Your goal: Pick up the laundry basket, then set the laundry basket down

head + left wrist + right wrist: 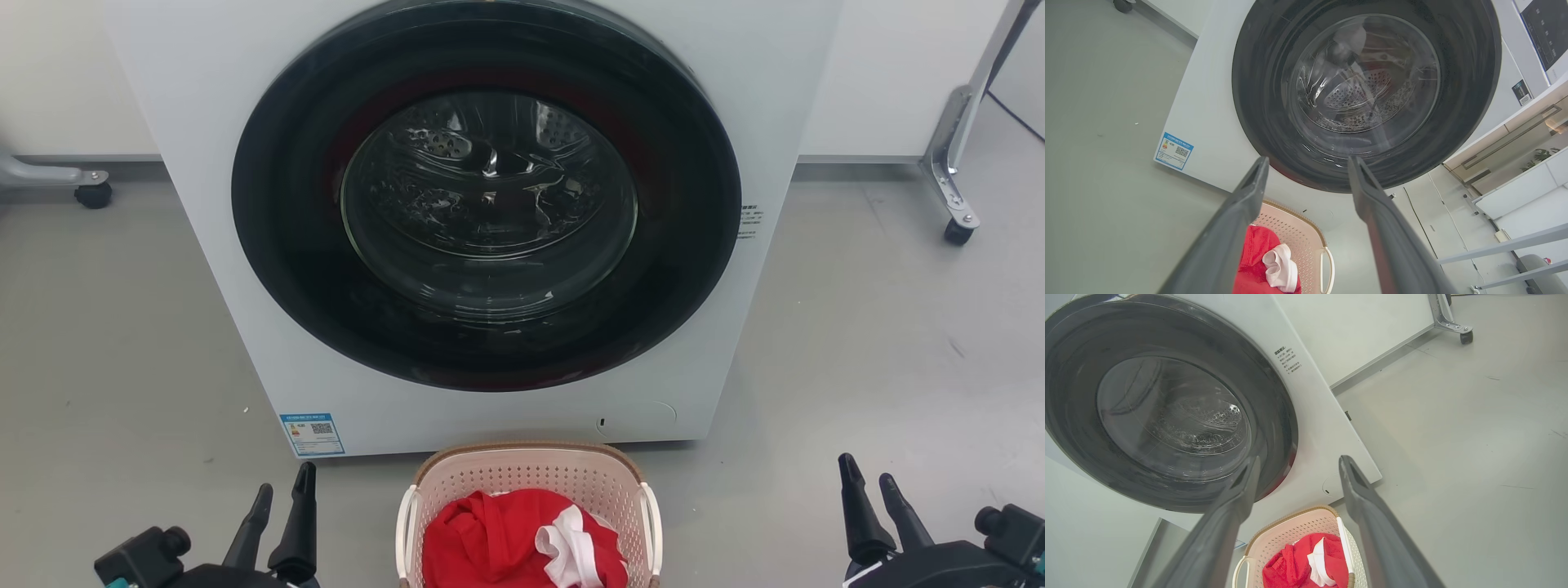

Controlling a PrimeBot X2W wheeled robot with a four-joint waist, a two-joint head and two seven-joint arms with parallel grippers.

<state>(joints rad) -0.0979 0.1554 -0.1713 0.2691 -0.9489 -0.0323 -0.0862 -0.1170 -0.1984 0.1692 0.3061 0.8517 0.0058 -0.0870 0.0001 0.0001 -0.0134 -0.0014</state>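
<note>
Grey floor (857, 327), pre-lift pose.
Left gripper (284, 482) and right gripper (867, 474) both spread, empty, flanking the laundry basket (522, 478), likely staged for its white handles (651, 523); it holds red clothing (490, 539), just before the washing machine (490, 204).

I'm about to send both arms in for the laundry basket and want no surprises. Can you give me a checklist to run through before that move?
1. left gripper open, holding nothing: ok.
2. right gripper open, holding nothing: ok.
3. laundry basket on the floor between them, touched by neither: ok.
4. white handles uncovered: ok.
5. red garment inside the rim: ok at the far side; near side cut off, cannot tell.
6. washing machine door shut, just behind the basket: ok.
</note>
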